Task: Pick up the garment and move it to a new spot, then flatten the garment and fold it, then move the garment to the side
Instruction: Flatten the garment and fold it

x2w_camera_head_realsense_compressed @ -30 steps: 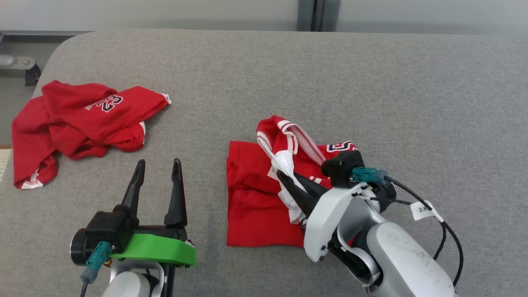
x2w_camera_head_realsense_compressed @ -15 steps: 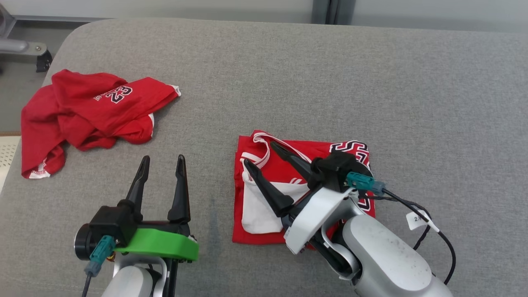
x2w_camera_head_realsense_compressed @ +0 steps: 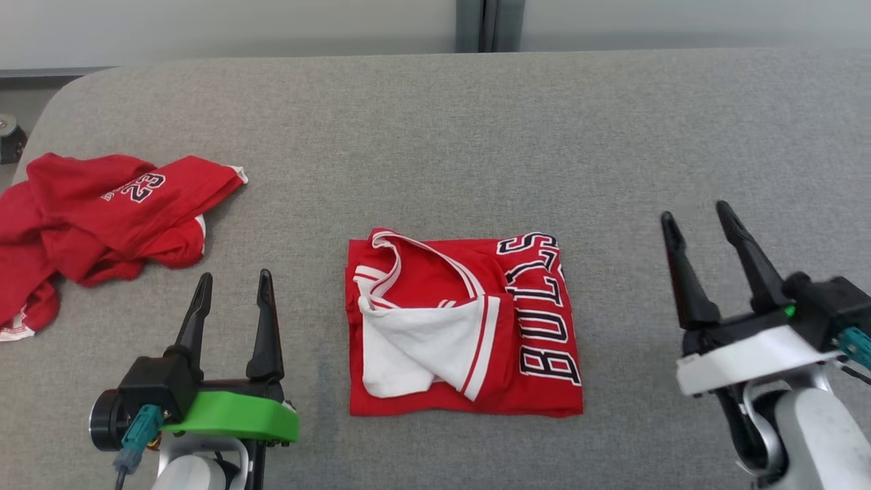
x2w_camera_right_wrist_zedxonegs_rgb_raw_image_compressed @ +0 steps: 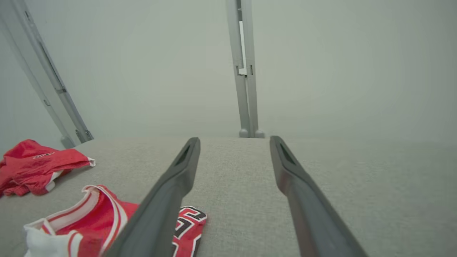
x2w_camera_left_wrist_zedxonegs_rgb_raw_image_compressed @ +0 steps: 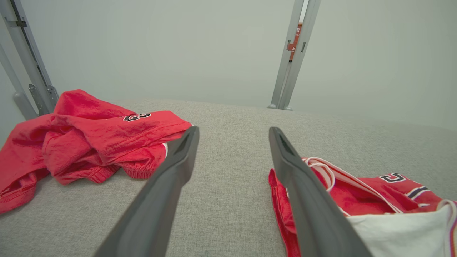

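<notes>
Both grippers are empty with fingers spread apart. The left gripper (x2w_camera_head_realsense_compressed: 235,274), with a green collar, is at near left over the grey cushion (x2w_camera_head_realsense_compressed: 435,136). The right gripper (x2w_camera_head_realsense_compressed: 695,211) is at near right, well apart from any cloth. Between them the folded jersey (x2w_camera_head_realsense_compressed: 537,381) lies flat on the cushion as a rough red rectangle, touched by neither gripper. A white inner panel with red-white trim is turned up on its left half. Black, white-edged lettering "BULLS" runs sideways along its right edge. A second red jersey (x2w_camera_head_realsense_compressed: 102,211) lies crumpled at far left, its digits looking like "23". The metal post (x2w_camera_left_wrist_zedxonegs_rgb_raw_image_compressed: 291,53) behind carries a red sticker (x2w_camera_left_wrist_zedxonegs_rgb_raw_image_compressed: 295,35) with unreadable writing.
</notes>
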Motion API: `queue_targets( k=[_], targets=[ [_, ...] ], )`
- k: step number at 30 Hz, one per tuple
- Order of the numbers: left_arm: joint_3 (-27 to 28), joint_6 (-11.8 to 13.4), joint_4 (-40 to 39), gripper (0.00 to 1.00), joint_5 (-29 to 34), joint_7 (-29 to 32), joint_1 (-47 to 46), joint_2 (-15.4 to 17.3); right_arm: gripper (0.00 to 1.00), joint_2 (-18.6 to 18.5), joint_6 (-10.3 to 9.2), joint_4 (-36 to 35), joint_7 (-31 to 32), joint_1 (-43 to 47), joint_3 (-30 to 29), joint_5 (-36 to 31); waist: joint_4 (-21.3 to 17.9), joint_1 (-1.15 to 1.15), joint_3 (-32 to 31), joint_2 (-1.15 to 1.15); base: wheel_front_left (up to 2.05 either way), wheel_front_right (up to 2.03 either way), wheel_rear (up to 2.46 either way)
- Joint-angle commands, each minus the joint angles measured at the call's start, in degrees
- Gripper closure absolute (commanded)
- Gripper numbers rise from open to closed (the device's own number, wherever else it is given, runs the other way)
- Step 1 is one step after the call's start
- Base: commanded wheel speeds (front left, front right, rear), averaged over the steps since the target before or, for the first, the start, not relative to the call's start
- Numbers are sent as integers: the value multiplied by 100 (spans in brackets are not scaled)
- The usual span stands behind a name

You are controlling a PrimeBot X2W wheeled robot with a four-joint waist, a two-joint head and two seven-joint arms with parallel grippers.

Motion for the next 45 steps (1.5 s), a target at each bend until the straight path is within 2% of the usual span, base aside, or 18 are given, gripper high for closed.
queue_targets(
  k=[1,6,11,19,20,21,23,26,31,37,45],
  targets=[
    [23,54,-45,0,78,-2,84,47,0,-5,0,-120,78,227,-211,-77,-112,0,-71,0,0,0,0],
    [12,123,-165,0,96,91,222,153,0,151,0,-641,290,925,-792,-207,-230,0,-101,0,0,0,0],
    [20,163,-242,0,94,140,294,207,0,300,0,-912,405,1156,-895,-214,-290,0,-89,0,0,0,0],
    [17,181,-277,0,90,177,240,269,0,339,0,-1004,496,1193,-884,-270,-284,0,-51,0,0,0,0],
    [20,183,-278,0,89,176,224,278,57,329,0,-990,537,1189,-869,-267,-280,0,-45,0,0,0,0],
    [22,185,-280,0,90,175,210,283,100,312,0,-958,557,1184,-849,-281,-275,0,-37,0,0,0,0],
    [12,186,-284,0,98,173,162,283,100,295,0,-875,619,1137,-693,-275,-253,0,-8,0,0,0,0],
    [-22,153,-287,0,106,179,65,266,100,249,0,-556,670,988,-165,-208,-178,0,61,0,0,0,0],
    [-85,133,-279,0,118,172,-54,222,100,383,0,428,524,523,959,49,-64,0,169,0,0,0,0],
    [-155,89,-185,0,98,147,-147,154,100,637,0,1594,214,-196,1810,382,86,0,224,0,0,0,0],
    [-174,61,-75,0,65,112,-206,118,100,700,0,2059,307,-607,2923,863,174,0,208,0,0,0,0]
  ],
)
